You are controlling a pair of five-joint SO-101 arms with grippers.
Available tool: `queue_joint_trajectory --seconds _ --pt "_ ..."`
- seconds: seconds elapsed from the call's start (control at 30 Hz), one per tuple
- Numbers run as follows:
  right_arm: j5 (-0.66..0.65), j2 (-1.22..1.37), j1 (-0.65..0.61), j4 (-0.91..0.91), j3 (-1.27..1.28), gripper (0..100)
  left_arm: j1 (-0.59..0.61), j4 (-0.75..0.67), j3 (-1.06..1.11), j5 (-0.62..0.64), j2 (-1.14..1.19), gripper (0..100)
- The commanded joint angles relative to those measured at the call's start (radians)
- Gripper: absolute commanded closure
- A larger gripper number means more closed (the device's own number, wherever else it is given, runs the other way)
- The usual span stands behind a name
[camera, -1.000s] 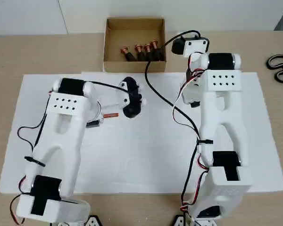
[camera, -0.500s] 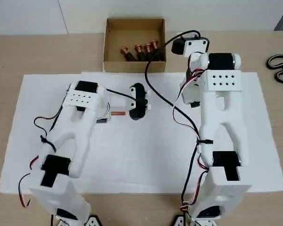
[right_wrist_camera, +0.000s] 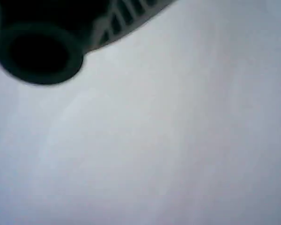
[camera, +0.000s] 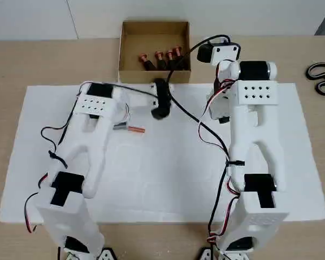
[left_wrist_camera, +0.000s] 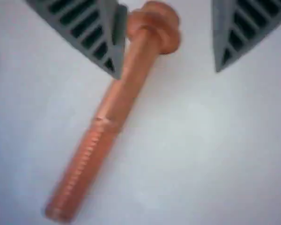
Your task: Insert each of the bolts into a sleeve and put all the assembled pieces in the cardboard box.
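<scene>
Copper bolt (left_wrist_camera: 117, 117) flat on white sheet (left_wrist_camera: 215, 154) — head between left jaws, spread apart

- Left arm (camera: 89, 143): white moulded shell with a forked link, black servo blocks at the joints, and a flat plate with two rows of small dark holes. Thin red and black wires loop along its side.
- Left wrist camera (camera: 161, 100): black housing on a thick black cable.
- Left gripper (left_wrist_camera: 166, 70): grey triangular fingers (left_wrist_camera: 79, 21), ribbed with parallel slots.
- Right arm (camera: 254, 141): the same white shell, black servos and holed plate. Red, white and black wires are tied in a bundle.
- Right wrist camera (camera: 219, 52): white body with a black lens, on a black cable.
</scene>
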State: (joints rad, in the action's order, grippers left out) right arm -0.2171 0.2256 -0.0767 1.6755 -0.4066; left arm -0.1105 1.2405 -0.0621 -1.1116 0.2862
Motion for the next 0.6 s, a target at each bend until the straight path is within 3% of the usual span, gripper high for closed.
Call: queue_joint_trajectory --seconds 0.0,0.13,0.33,0.43,0.57 --pt "-0.005 -0.013 0.004 -0.012 -0.005 99.5 0.014 -0.009 -0.136 0.279 -0.009 88" --pt "-0.003 0.030 0.002 -0.016 -0.008 99.5 0.026 0.089 -0.277 0.738 -0.009 88" --pt "-0.002 0.056 -0.008 -0.038 -0.009 99.5 0.100 0.391 -0.493 1.763 -0.003 87" --pt "-0.002 0.058 -0.027 -0.038 -0.009 99.5 0.104 0.494 -0.526 1.936 0.000 88" --pt "-0.002 0.058 -0.056 -0.038 -0.009 99.5 0.104 0.503 -0.420 2.076 0.002 88"
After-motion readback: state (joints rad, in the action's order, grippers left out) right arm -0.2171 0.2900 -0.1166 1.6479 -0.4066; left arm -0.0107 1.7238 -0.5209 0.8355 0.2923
